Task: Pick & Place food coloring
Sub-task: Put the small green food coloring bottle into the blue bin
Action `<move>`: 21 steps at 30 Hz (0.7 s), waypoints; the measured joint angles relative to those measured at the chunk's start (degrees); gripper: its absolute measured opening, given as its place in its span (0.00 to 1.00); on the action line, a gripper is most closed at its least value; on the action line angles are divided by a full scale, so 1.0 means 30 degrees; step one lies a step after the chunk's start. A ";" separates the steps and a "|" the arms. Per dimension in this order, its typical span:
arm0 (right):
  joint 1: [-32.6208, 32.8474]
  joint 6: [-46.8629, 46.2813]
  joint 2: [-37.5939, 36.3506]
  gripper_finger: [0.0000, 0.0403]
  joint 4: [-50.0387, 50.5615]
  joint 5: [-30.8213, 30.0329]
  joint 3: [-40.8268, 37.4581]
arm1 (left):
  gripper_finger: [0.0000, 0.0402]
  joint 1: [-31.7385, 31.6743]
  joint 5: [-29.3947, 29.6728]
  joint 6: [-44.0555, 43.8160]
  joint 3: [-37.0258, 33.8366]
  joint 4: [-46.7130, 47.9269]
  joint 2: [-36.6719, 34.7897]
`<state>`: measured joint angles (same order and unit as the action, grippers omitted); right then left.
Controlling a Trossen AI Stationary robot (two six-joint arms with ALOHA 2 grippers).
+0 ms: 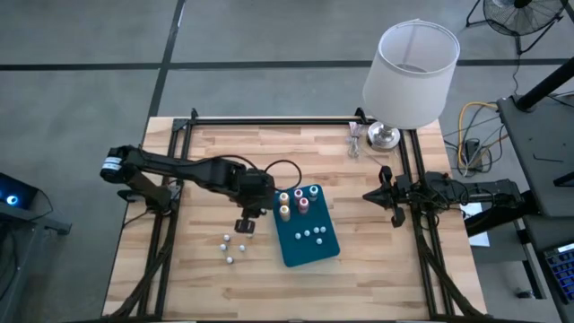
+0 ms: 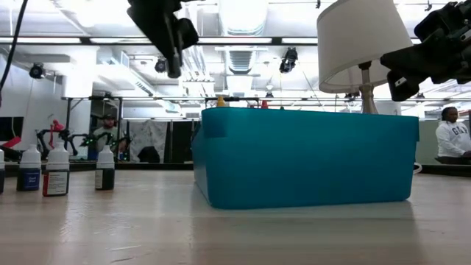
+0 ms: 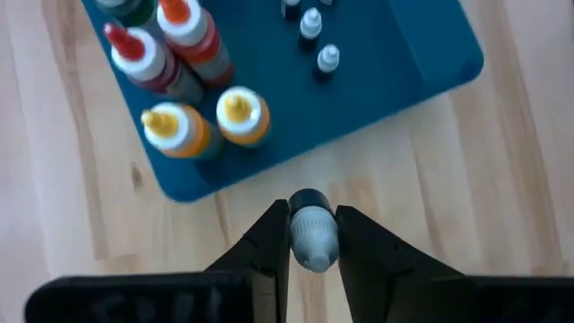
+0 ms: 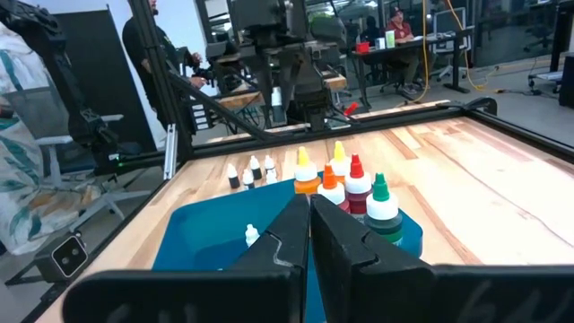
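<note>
From above, the teal tray [image 1: 308,247] sits near the middle of the wooden table [image 1: 206,152], with taller colored-top bottles [image 1: 293,202] clustered at its far end and several small whitish bottles [image 1: 311,235] scattered on its floor. The left gripper [image 1: 245,223] hangs just beside the tray's left edge, while five more small bottles [image 1: 232,248] stand loose on the wood left of the tray. The right gripper [image 1: 389,196] waits well to the tray's right, near the table's edge, below a white-shaded lamp [image 1: 408,76].

At table height, the tray's wall [image 2: 305,158] fills the middle of the picture; four small dark-bodied bottles [image 2: 45,171] stand on the table to its left. One arm hangs above and left of the tray, the other high at the right — a person in white [image 2: 449,136] sits in the room behind.

The left wrist camera shows the left gripper [image 3: 311,235] clamped on one small whitish-capped bottle [image 3: 312,235], held over bare wood just off the tray [image 3: 395,63]. Inside the tray stand orange-, yellow- and red-topped bottles [image 3: 184,85].

The right wrist camera looks across the tray [image 4: 202,229] — the right gripper [image 4: 309,220] has its fingers pressed together, holding nothing. Colored-top bottles [image 4: 345,184] crowd the tray's far end, and small bottles [image 4: 251,170] stand beyond it.
</note>
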<state>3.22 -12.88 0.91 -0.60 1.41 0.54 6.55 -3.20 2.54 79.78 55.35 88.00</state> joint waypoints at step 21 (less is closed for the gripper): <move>0.0002 0.0000 0.0000 0.02 -0.0002 0.0003 0.0003 | 0.13 0.0822 -0.1313 0.3905 0.4543 -0.0014 0.4510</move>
<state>3.23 -12.88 0.91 -0.61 1.42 0.55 9.01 -7.14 14.26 93.41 55.30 101.53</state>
